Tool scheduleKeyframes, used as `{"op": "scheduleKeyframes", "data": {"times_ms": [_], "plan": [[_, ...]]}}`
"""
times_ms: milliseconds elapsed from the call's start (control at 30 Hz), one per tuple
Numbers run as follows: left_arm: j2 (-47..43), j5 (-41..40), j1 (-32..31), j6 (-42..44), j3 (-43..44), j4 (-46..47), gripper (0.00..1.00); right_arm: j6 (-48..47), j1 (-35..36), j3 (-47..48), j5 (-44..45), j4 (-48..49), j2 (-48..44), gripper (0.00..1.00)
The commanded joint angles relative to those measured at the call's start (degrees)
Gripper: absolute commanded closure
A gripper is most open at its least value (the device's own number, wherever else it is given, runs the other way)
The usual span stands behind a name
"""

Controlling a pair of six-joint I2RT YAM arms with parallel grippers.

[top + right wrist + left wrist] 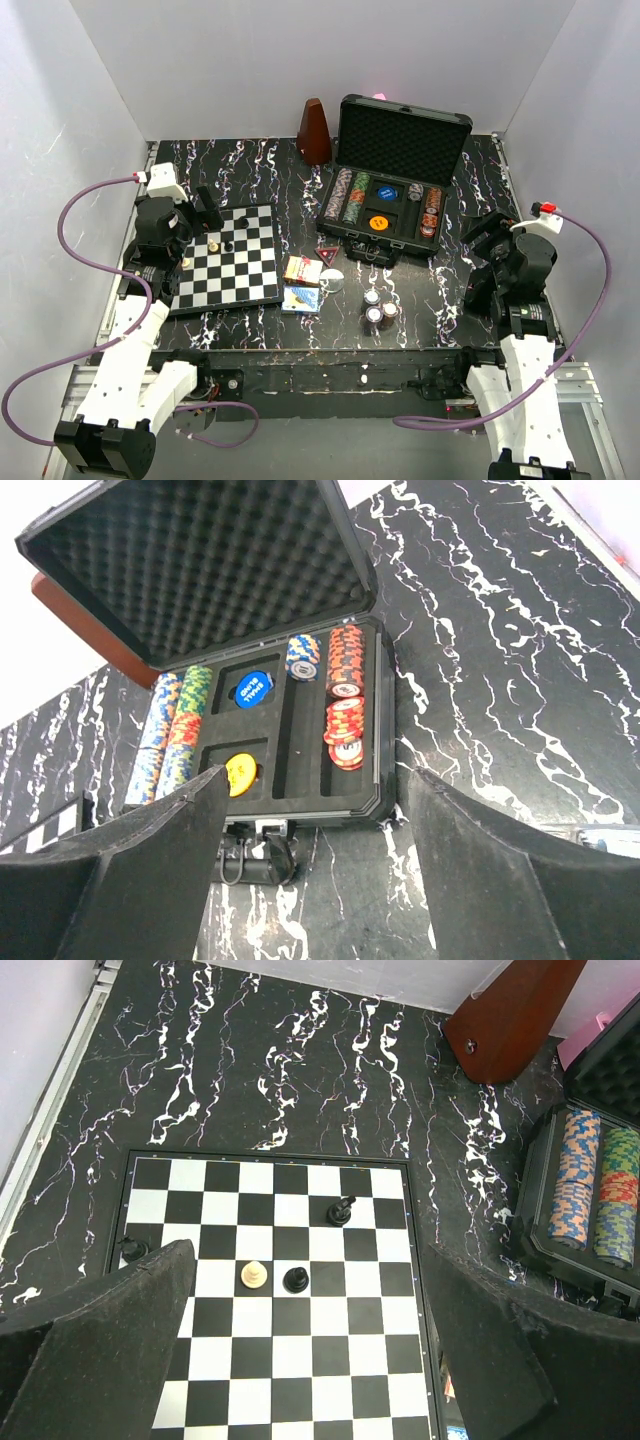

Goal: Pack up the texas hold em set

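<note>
Right pincer of mine hangs released and empty, facing the open case, which sits far and slightly left of it with its long side running left to right. Left pincer is spread wide too, empty above the chessboard. Loose chip stacks stand near and left of my right arm, with the card boxes further left. I judge my right arm nearer the chips.

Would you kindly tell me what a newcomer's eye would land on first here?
The open black case stands far back, right of centre, egg-crate foam lid raised, rows of striped chips inside. Left of it lies a chessboard with a few pieces; loose chip stacks and two card boxes sit near the front.
</note>
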Motion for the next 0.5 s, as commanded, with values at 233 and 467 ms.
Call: {"op": "scheduleKeyframes", "data": {"times_ms": [233, 467], "plan": [[0.51, -1.69, -0.2, -1.54, 0.33, -0.08, 0.02, -3.77, -0.03, 9.46, -2.6, -9.17, 1.52, 0.15], [3.49, 2.97, -4.85, 2.76, 2.52, -0.43, 0.02, -6.05, 0.06, 18.16, -11.3, -20.33, 7.23, 0.3]]}}
